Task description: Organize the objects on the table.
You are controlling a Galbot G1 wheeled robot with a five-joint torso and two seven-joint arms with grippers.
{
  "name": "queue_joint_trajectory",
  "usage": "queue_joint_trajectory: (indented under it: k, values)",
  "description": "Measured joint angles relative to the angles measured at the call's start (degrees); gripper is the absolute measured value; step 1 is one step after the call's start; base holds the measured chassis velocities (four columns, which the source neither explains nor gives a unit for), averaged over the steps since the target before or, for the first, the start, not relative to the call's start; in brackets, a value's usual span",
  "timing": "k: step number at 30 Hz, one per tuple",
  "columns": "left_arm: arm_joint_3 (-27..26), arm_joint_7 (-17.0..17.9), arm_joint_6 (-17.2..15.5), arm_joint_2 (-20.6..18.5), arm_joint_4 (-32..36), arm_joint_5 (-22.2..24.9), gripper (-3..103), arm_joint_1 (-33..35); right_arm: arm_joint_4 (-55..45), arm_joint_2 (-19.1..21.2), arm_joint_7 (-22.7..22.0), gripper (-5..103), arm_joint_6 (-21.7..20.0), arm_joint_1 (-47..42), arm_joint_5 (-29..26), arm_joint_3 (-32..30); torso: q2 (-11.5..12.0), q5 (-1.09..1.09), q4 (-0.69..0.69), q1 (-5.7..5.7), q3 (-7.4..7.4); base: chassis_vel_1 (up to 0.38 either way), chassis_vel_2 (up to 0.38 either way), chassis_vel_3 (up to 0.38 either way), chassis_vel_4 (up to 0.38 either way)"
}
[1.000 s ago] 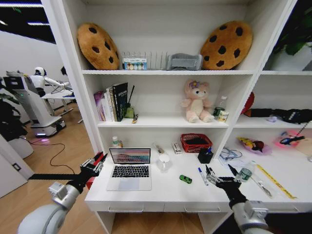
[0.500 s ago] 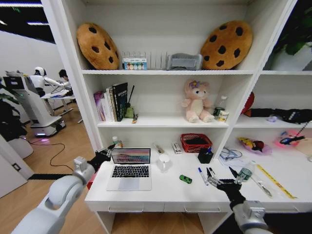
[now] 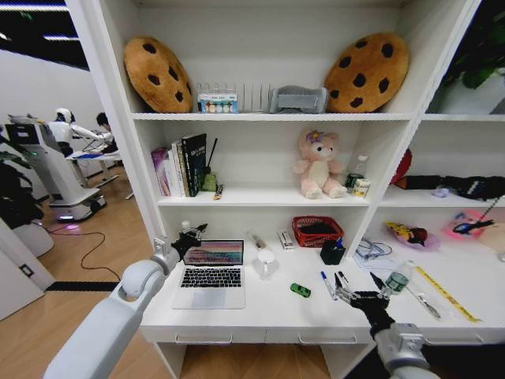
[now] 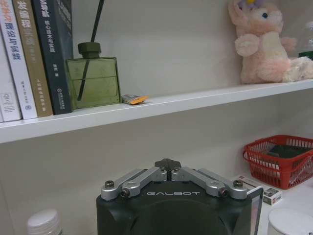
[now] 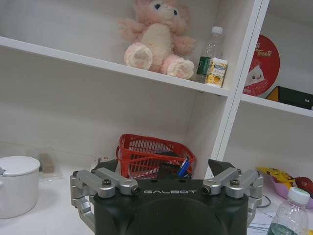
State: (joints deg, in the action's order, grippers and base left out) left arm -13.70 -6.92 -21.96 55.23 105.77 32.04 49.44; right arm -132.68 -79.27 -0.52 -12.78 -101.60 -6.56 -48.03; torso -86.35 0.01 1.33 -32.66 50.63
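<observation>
right gripper (image 3: 353, 293): lower right of the head frame, well above the table (image 3: 268, 309). Fingers spread wide, nothing between them. In the right wrist frame the linkages splay outward, which agrees.
pens (image 3: 329, 285): just left of the right fingertips, lying on the table. Long axis runs roughly front to back, tilted slightly. Right arm is clearly the nearer one.
car (image 3: 300, 290): lower centre, further left of the pens, between laptop and right gripper. Long axis diagonal.
capped bottle (image 3: 398, 278): just right of the right gripper, standing upright.
laptop (image 3: 211, 272): centre left, lid open, screen facing the robot.
left gripper (image 3: 192, 234): centre left, raised at the top left corner of the laptop lid. Links fold inward in the left wrist frame, so the fingers look closed or nearly so, nothing held. Can't tell if it touches the lid.
small bottle (image 3: 188, 230): right behind the left gripper, against the shelf wall; white cap (image 4: 44, 222) at lower left of the left wrist frame.
key relation: lid edge sits just below the left fingers, its long axis across the frame; left arm is nearer the laptop, right arm nearer the pens.
back row: cup (image 3: 266, 260), red basket (image 3: 317, 231), black holder (image 3: 332, 253) near the rear wall.
</observation>
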Motion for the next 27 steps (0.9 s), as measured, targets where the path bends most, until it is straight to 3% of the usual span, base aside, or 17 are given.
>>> queue_joint_trajectory:
  k: [4, 6, 10, 16, 27]
  values:
    - [1.7, -3.06, -1.64, -0.16, -1.92, -0.84, 0, -1.54, 0.27, -0.1, -0.04, 100, 0.0, 0.34, 0.16, 0.19, 0.0, -0.01, 0.0, 0.0, 0.0, 0.0, 0.0, 0.0, 0.0]
    - [1.95, -5.76, -6.2, -0.85, -1.82, -2.74, 0, -1.88, 0.58, -0.31, -0.25, 100, 0.24, 0.52, 0.45, 0.35, 0.0, -0.01, 0.0, 0.0, 0.0, 0.0, 0.0, 0.0, 0.0]
    - [2.13, -6.4, -8.03, -1.11, -1.6, -3.08, 0, -2.11, 0.77, -0.55, -0.4, 100, 0.53, 0.72, 0.54, 0.39, 0.0, -0.01, -0.02, 0.0, 0.0, 0.0, 0.0, 0.0, 0.0]
    - [3.48, -6.97, -13.93, -0.9, -2.12, -3.78, 0, -5.49, 2.08, -1.46, -0.77, 100, 1.37, 1.6, 1.04, 0.74, -0.01, 0.0, 0.0, 0.0, 0.0, 0.0, 0.0, 0.0, 0.0]
    - [6.56, -6.86, -13.39, 3.12, -8.74, -5.52, 0, -11.3, 3.5, -0.75, -0.78, 100, 1.64, 2.69, 0.56, 0.63, -0.01, -0.01, 0.0, 0.0, 0.0, 0.0, 0.0, 0.0, 0.0]
